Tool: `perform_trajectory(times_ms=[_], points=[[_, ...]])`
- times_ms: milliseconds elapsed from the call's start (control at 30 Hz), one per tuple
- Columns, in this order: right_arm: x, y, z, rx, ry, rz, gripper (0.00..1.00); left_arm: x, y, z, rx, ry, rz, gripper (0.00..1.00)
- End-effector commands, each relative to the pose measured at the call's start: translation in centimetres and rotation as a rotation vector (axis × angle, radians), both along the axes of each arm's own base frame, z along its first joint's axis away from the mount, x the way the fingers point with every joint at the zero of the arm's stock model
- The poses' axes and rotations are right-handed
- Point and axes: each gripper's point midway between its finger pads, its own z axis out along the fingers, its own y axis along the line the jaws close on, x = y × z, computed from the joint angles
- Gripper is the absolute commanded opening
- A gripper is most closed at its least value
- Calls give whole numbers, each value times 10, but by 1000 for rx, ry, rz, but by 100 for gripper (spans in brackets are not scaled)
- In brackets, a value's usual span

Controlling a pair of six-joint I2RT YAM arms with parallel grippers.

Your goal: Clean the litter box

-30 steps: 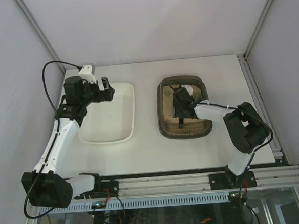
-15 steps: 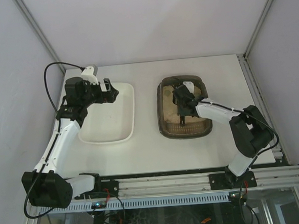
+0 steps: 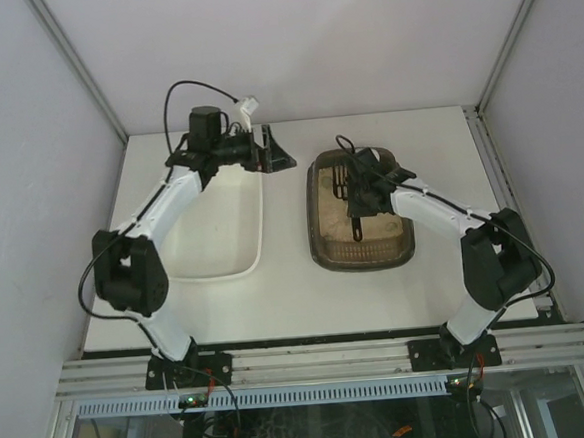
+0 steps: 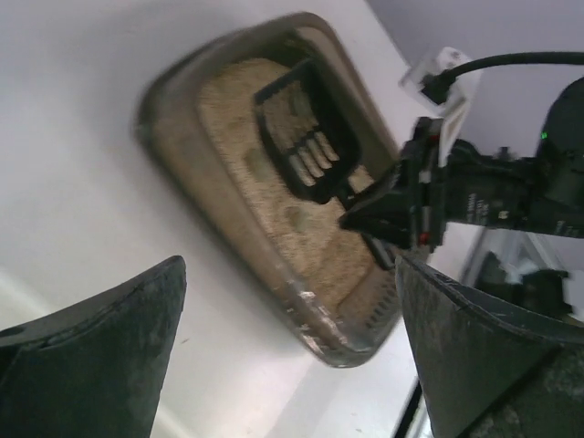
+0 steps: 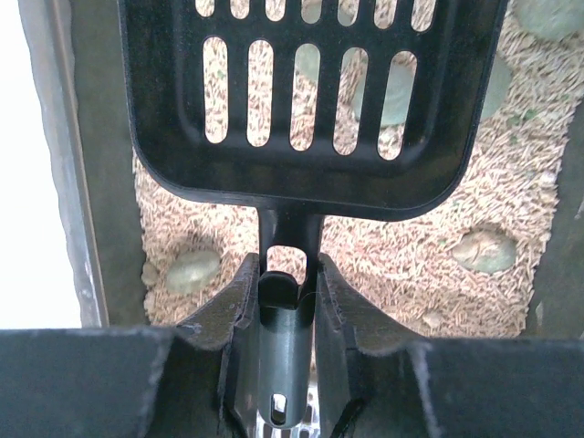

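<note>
**Right hand clenched on the scoop over the litter box; left hand released**

Top view: The dark brown litter box sits on the tabletop, right of centre. The white tray lies to its left, and a strip of bare tabletop separates the two. The right arm reaches in from the near right corner. Its hand is over the far half of the box, grasping the black slotted scoop. The scoop's head points toward the box's far left corner. The left arm stretches across the white tray, and its hand hangs above the tray's far right corner, beside the gap between tray and box.

Left wrist view: The two dark fingers stand wide apart at the lower corners with nothing between them. Beyond them the litter box lies aslant on the white tabletop, filled with pale sand. The scoop's head is over the sand near one end of the box. The right hand holds the scoop by its handle from the side. Whether the head touches the sand cannot be told.

Right wrist view: The right hand's fingers press on either side of the scoop's handle, just behind the head. The slotted head spreads across the upper part of the view, above the pellet-like sand. Greenish-grey clumps lie on the sand to either side, and more show through the slots. The box's dark wall runs down the left edge.
</note>
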Motion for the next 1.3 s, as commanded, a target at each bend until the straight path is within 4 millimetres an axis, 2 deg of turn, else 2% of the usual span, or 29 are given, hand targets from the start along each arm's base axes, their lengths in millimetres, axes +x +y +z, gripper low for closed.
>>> perform_trajectory(times_ms=[0,133,233,433,700,833,900,933,1033,1067,1200,1267], points=[[-13,9,32,57,-29,69,0,-8,-58,21,-168,63,-230,100],[-27,15,40,79,-39,98,0,-2,-88,-3,-126,111,-278,100],[-34,15,46,76,-48,103,0,-2,-101,-17,-103,118,-286,100],[-50,24,62,135,-72,128,0,11,-109,-41,-61,111,-264,100],[-60,38,65,160,-68,163,0,14,-126,-47,-91,140,-278,99],[-62,42,63,163,-63,168,0,9,-132,-51,-105,164,-315,87],[-62,42,61,156,-62,169,0,5,-133,-51,-113,172,-336,75],[-62,42,61,153,-61,169,0,3,-133,-50,-114,171,-342,64],[-62,43,60,157,-61,179,0,-1,-131,-54,-111,173,-354,15],[-62,43,59,158,-59,181,0,-2,-130,-56,-105,175,-355,3],[-62,41,58,177,-57,177,1,-11,-129,-57,-118,184,-384,0],[-64,43,59,239,-45,185,13,-16,-130,-49,-153,190,-393,0]])
